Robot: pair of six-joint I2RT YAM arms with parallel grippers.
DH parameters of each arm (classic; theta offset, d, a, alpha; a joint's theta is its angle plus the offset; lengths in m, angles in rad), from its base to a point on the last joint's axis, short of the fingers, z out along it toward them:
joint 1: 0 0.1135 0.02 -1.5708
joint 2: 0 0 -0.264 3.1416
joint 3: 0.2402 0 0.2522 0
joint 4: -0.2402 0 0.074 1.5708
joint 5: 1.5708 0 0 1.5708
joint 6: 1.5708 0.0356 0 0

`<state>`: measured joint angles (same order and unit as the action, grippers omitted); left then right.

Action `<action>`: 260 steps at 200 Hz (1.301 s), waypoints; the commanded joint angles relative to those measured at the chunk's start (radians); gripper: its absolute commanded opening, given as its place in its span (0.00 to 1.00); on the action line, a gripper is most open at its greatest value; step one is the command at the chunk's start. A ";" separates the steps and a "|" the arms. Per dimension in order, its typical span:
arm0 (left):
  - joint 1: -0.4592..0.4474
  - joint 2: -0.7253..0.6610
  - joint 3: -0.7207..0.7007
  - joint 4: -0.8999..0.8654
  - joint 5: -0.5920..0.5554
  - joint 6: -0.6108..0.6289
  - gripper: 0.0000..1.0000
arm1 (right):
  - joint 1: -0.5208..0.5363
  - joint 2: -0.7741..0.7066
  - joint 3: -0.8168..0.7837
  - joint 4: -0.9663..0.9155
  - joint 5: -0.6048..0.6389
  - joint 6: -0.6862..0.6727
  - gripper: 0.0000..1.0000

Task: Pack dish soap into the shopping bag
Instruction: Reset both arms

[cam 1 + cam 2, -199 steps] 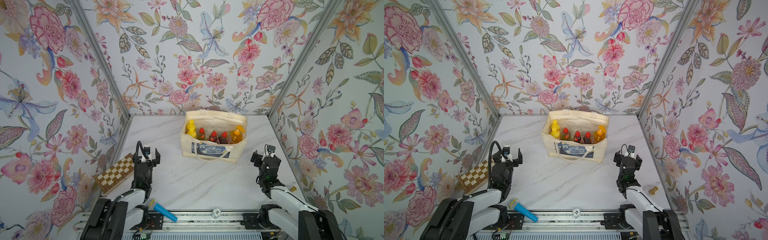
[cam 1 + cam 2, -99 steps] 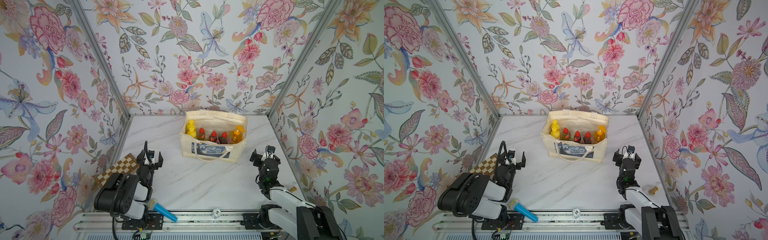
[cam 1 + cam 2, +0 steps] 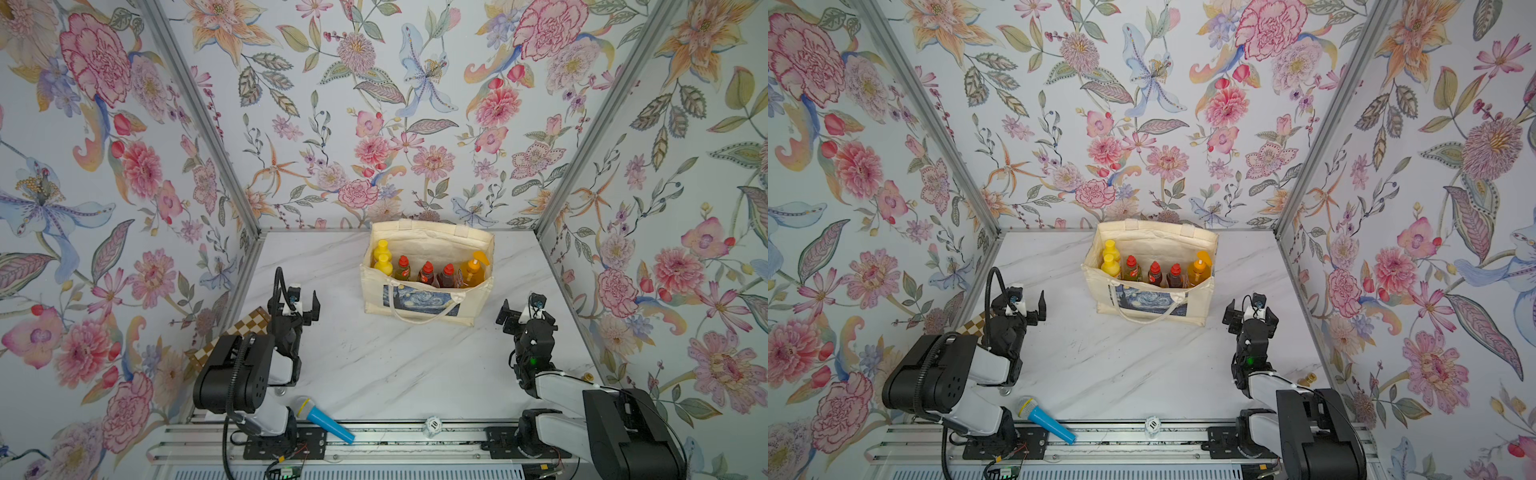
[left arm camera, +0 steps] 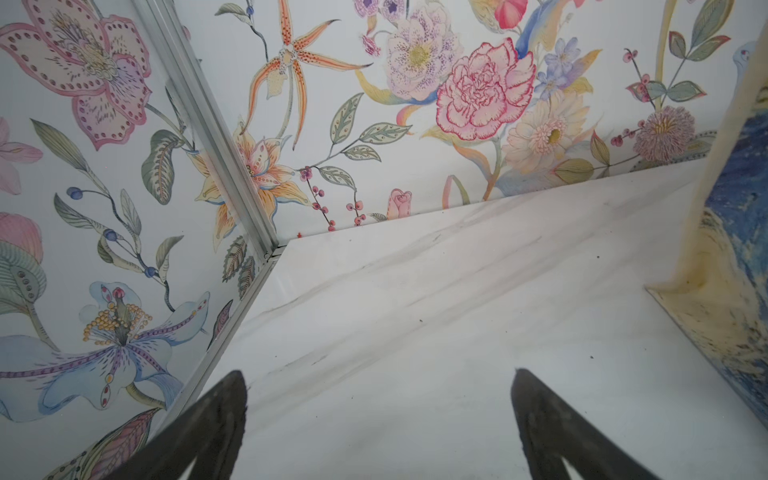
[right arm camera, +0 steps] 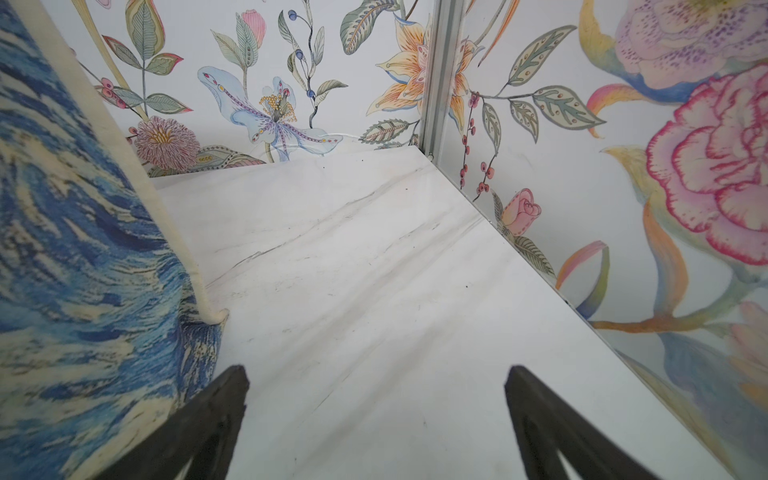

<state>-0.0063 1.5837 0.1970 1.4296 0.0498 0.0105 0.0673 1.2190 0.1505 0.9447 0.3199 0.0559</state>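
- Standing upright toward the back of the tabletop [image 3: 374,365], the shopping bag [image 3: 415,301] is seen in both top views with its mouth open and its blue picture panel turned to the arms.
- All six bottles of dish soap [image 3: 427,272] are lodged inside it, upright in a row: two yellow caps [image 3: 382,257] at one end, the big orange pump bottle [image 3: 473,268] at the other, three red caps between. No bottle is seen loose on the tabletop, so the packing is judged complete or all but complete.
- The long axis of the bag, and of the row within it, runs side to side, roughly along the back wall.
- The left pincer [image 3: 301,305] is spread wide and nothing is held in it; bare marble is seen between its tips in the left wrist view [image 4: 378,374]. The bag lies ahead of it and off toward the robot's right.
- The right pincer [image 3: 525,318] is likewise spread wide and empty [image 5: 376,370]. The bag lies ahead of it and toward the robot's left, and much of the right wrist view is filled by the picture panel [image 5: 75,257], so this arm is judged the nearer.
- Neither pincer is touching the bag; it sits between them and farther back.
- A blue toy microphone [image 3: 324,419], a chessboard [image 3: 249,328] and a small die [image 3: 432,424] are left near the front edge and are no part of the load.
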 commanded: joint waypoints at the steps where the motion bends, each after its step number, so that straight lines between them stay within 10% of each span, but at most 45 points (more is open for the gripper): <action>1: 0.006 -0.010 0.004 -0.017 0.026 -0.030 0.99 | -0.006 0.048 0.005 0.114 -0.019 -0.001 0.99; 81: 0.006 -0.010 0.000 -0.011 0.013 -0.033 0.99 | -0.018 0.342 0.049 0.363 -0.029 -0.039 0.99; 163: 0.006 -0.010 0.002 -0.012 -0.001 -0.038 0.99 | -0.016 0.332 0.120 0.207 -0.065 -0.048 0.99; 260: 0.006 -0.010 0.001 -0.011 -0.001 -0.037 0.99 | -0.105 0.333 0.123 0.208 -0.569 -0.114 0.99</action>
<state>-0.0055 1.5837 0.1970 1.4063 0.0490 -0.0154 -0.0292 1.5448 0.2806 1.1263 -0.1444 -0.0341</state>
